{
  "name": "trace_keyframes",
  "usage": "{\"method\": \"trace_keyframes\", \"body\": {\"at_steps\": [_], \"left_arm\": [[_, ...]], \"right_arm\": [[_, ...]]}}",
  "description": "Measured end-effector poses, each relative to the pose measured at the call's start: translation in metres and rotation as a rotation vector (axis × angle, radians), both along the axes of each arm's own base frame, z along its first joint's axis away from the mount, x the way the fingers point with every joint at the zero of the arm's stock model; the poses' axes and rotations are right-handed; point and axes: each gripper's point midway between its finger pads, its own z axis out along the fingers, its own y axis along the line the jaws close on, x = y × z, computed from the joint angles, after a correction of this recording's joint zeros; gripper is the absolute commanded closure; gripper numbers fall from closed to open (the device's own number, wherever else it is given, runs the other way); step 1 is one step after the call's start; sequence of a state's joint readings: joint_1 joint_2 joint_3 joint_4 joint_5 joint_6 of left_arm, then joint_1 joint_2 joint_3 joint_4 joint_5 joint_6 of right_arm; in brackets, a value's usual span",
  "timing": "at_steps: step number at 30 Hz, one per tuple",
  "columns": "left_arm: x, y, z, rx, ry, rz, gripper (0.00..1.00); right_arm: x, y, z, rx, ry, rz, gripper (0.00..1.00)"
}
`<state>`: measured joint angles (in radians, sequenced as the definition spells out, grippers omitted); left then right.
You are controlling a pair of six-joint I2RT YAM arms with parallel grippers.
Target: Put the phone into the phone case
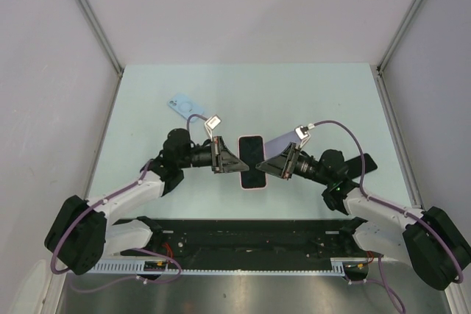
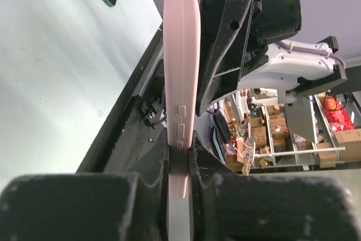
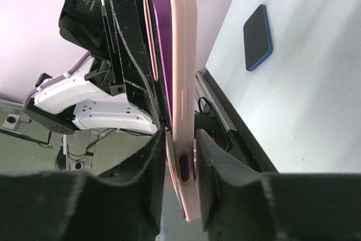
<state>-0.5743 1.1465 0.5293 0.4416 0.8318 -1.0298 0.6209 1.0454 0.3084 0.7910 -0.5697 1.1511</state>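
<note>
Free bench [image 1: 294, 93] spreads toward the far edge. At the near-edge middle, left claw [image 1: 239, 163] clamps and right claw [image 1: 265, 165] is partly open around the pink phone case [image 3: 185, 71], with the phone [image 1: 252, 154] seemingly seated inside.

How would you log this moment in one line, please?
left pincer: shut on pink case | right pincer: partly open around pink case | phone: in pink case
</note>
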Motion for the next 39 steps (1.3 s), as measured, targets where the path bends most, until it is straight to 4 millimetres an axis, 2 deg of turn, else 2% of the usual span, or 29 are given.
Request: {"method": "trace_keyframes", "body": {"at_steps": [1, 4, 7, 12, 15, 21, 23, 24, 26, 32, 35, 36, 39], "left_arm": [[-0.001, -0.001, 0.001, -0.004, -0.006, -0.007, 0.96], [-0.009, -0.004, -0.002, -0.001, -0.001, -0.045, 0.99], [-0.015, -0.006, -0.007, 0.006, 0.010, -0.081, 1.00], [-0.025, -0.007, -0.015, 0.014, 0.026, -0.147, 1.00], [-0.030, -0.007, -0.017, 0.014, 0.030, -0.182, 1.00], [-0.035, -0.006, -0.022, 0.016, 0.032, -0.231, 1.00], [-0.036, -0.006, -0.027, 0.030, 0.032, -0.239, 1.00], [-0.034, -0.007, -0.030, 0.039, 0.022, -0.243, 1.00], [-0.032, -0.008, -0.033, 0.061, 0.017, -0.244, 1.00], [-0.025, -0.009, -0.046, 0.143, 0.035, -0.242, 1.00], [-0.022, -0.010, -0.056, 0.198, 0.052, -0.241, 1.00], [-0.021, -0.011, -0.058, 0.207, 0.053, -0.242, 1.00], [-0.018, -0.012, -0.061, 0.223, 0.045, -0.230, 1.00]], "right_arm": [[-0.001, 0.000, -0.001, -0.003, 0.002, 0.002, 0.55], [-0.002, 0.000, -0.002, -0.014, -0.003, 0.005, 0.45], [-0.003, 0.000, -0.004, -0.026, -0.018, 0.008, 0.40], [0.003, -0.003, -0.001, -0.039, -0.049, 0.005, 0.40], [0.010, -0.007, 0.002, -0.041, -0.068, -0.006, 0.44], [0.022, -0.017, 0.003, -0.042, -0.077, -0.022, 0.60], [0.024, -0.019, 0.001, -0.044, -0.075, -0.025, 0.75], [0.025, -0.019, 0.000, -0.050, -0.074, -0.026, 0.88], [0.028, -0.020, -0.004, -0.060, -0.066, -0.033, 0.98], [0.032, -0.023, -0.016, -0.105, -0.056, -0.052, 1.00], [0.036, -0.024, -0.024, -0.149, -0.059, -0.065, 0.75], [0.037, -0.024, -0.025, -0.160, -0.059, -0.070, 0.61], [0.039, -0.025, -0.032, -0.195, -0.040, -0.077, 0.40]]}}
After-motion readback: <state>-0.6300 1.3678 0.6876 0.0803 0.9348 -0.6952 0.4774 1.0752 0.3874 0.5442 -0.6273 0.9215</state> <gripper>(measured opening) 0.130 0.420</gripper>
